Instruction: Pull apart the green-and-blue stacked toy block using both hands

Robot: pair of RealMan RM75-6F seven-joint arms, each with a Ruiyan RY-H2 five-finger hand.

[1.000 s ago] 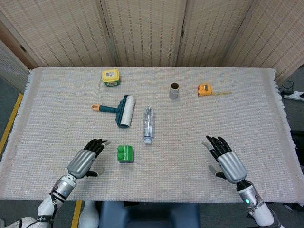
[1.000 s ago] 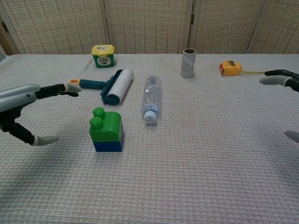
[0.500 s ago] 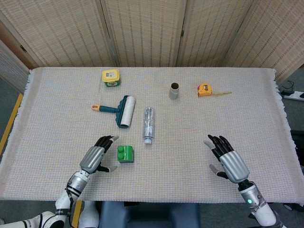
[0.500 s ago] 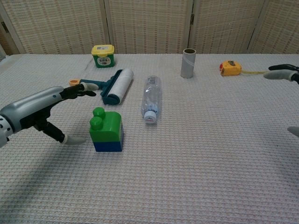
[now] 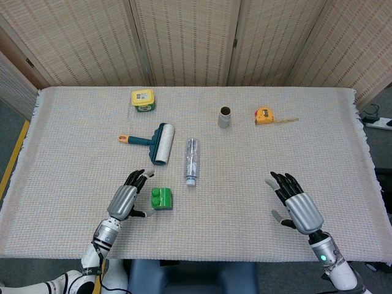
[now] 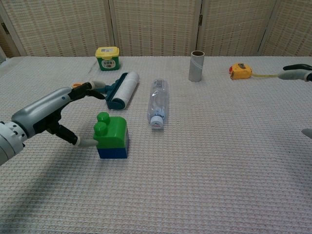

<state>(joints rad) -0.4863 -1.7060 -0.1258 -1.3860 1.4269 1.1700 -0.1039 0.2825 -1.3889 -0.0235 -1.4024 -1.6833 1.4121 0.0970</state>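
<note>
The toy block (image 5: pixel 162 198) (image 6: pixel 112 137) stands on the table near the front left, a green piece with two studs on top of a blue base. My left hand (image 5: pixel 127 196) (image 6: pixel 51 112) is just left of it, fingers spread; its thumb tip reaches the block's left side and the other fingers stretch out above and behind the block. Nothing is gripped. My right hand (image 5: pixel 296 204) hovers open over the front right of the table, far from the block; only its fingertips (image 6: pixel 294 72) show at the chest view's right edge.
A clear plastic bottle (image 5: pixel 191 160) lies just behind and right of the block. A lint roller (image 5: pixel 156 143) lies behind the left hand. Further back stand a yellow-green tub (image 5: pixel 142 100), a cardboard tube (image 5: pixel 225 116) and a yellow tape measure (image 5: pixel 264 115). Folding screens close off the back.
My left hand has moved right, from well left of the block to right beside it, thumb now at its side. My right hand stayed about where it was.
</note>
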